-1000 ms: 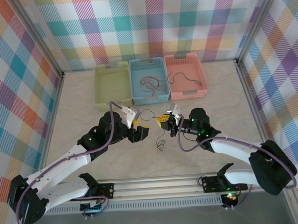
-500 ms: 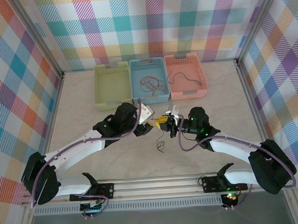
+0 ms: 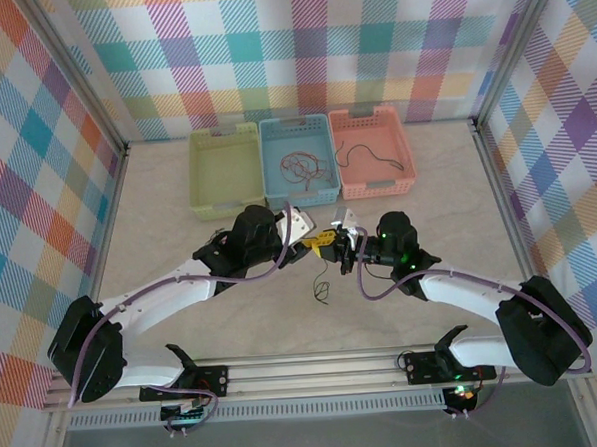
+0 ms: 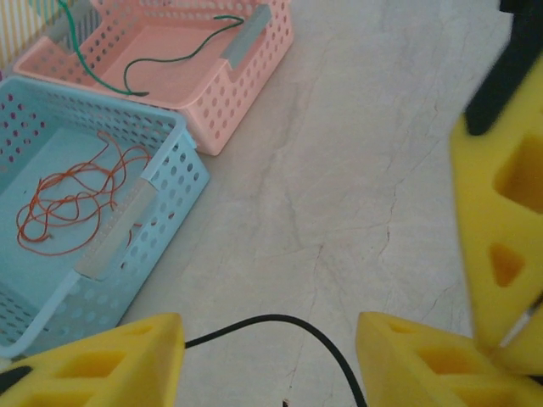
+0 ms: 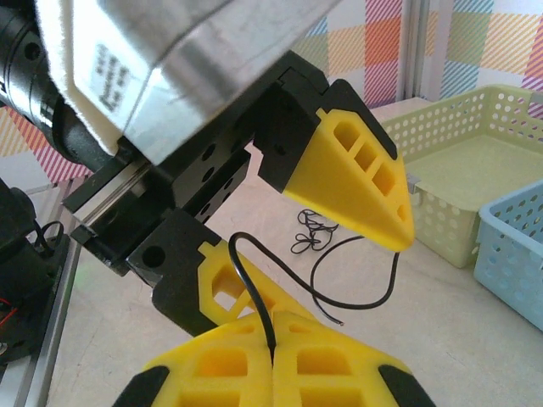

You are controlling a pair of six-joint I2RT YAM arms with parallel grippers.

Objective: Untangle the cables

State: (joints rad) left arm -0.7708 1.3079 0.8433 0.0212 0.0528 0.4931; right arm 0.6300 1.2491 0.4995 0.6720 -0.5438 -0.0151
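Observation:
My right gripper (image 5: 273, 346) is shut on a thin black cable (image 5: 254, 284) that rises from its fingertips and curls away over the table. Seen from above, that black cable (image 3: 322, 284) dangles below my right gripper (image 3: 332, 245). My left gripper (image 3: 308, 243) is right beside it, nearly touching. In the left wrist view the left gripper (image 4: 270, 341) stands open, and the black cable (image 4: 280, 320) arches between its yellow fingers without touching either pad. A red-orange cable (image 4: 68, 203) lies in the blue basket (image 4: 170, 195). A green cable (image 4: 170, 55) lies in the pink basket (image 4: 254, 76).
Three baskets stand in a row at the back: green (image 3: 226, 169), blue (image 3: 298, 161), pink (image 3: 372, 152). A small knotted black wire bundle (image 5: 314, 233) lies on the table near the green basket (image 5: 458, 170). Plaid walls enclose the marble table (image 3: 179, 230).
The left arm has swung right and forward up to the right gripper, and its fingers have narrowed around the black cable. The right arm has held still, shut on the cable.

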